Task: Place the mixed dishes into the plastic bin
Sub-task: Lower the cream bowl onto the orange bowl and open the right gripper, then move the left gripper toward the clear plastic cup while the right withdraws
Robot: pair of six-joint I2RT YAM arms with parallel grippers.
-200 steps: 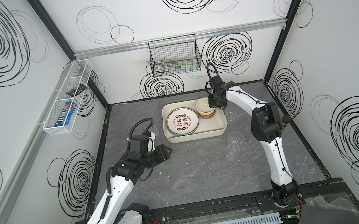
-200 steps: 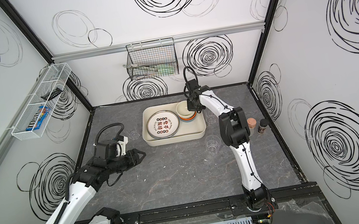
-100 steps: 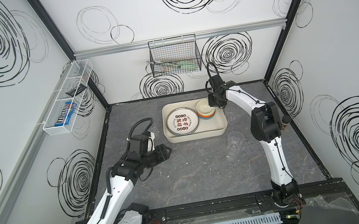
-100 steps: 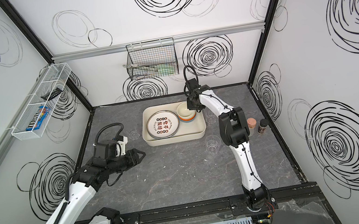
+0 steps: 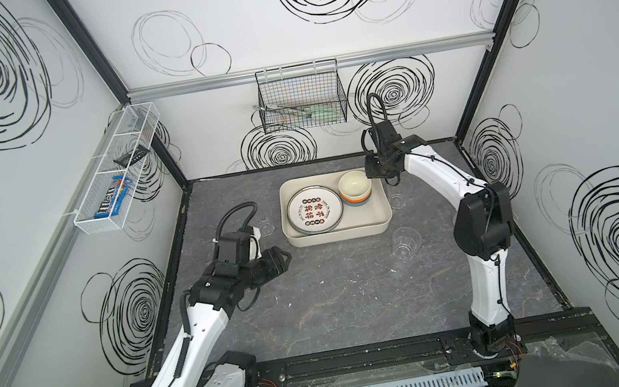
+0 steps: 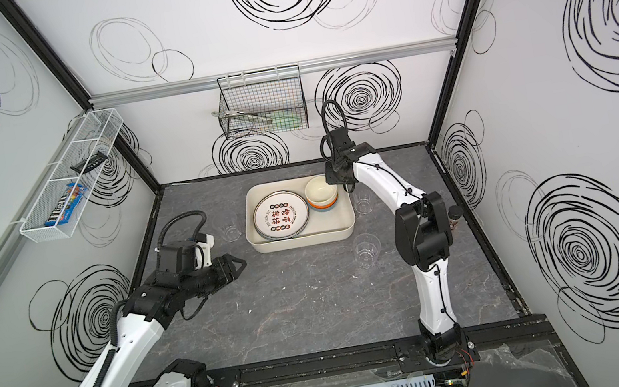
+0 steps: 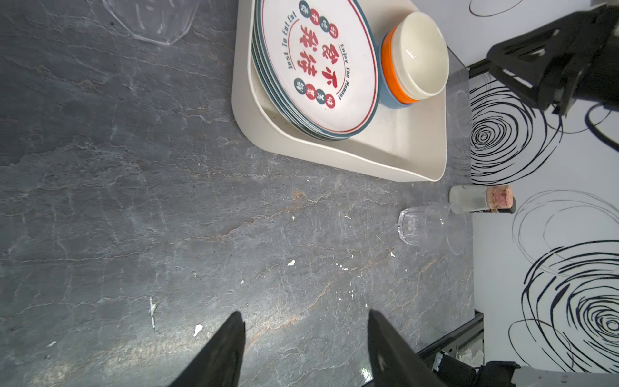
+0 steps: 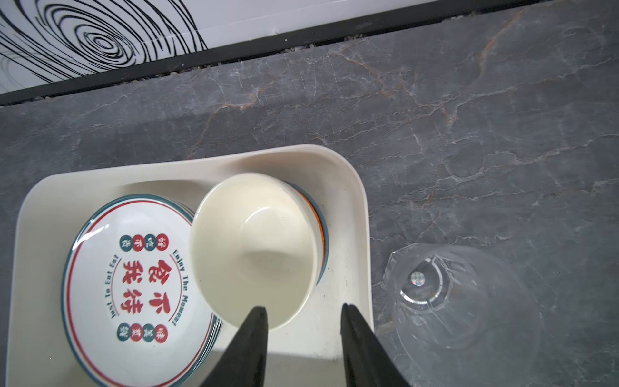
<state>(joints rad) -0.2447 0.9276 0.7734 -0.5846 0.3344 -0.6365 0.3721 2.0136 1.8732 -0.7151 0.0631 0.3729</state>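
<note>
While the left claw (image 5: 285,256) hangs nearest, well above the dark surface (image 5: 338,303) with jaws well apart and empty, three clear plastic cups sit outside the bin. Front cup (image 5: 404,244): alone on the surface near the bin's right front corner, open room all round. Likely feather-light, thin-walled and slick, so it would flex or skid under a hard pinch. Best taken over the rim, one finger inside, one outside, gentle squeeze. Cream plastic bin (image 5: 340,236) beyond: stack of plates (image 5: 314,208) with red characters in its left half. In its right half, cream bowl (image 5: 354,184) nested in orange bowl (image 7: 388,67), nested in blue bowl (image 7: 390,100). All look rigid, heavier and settled. Second cup (image 5: 264,227) stands just beside the bin's left wall, third cup (image 8: 452,295) just beside its right wall, so finger room is tight on the bin side. Farthest, right claw (image 8: 303,306) over the bin's far right corner, jaws parted clear above the bowls, apparently gripping nothing.
</note>
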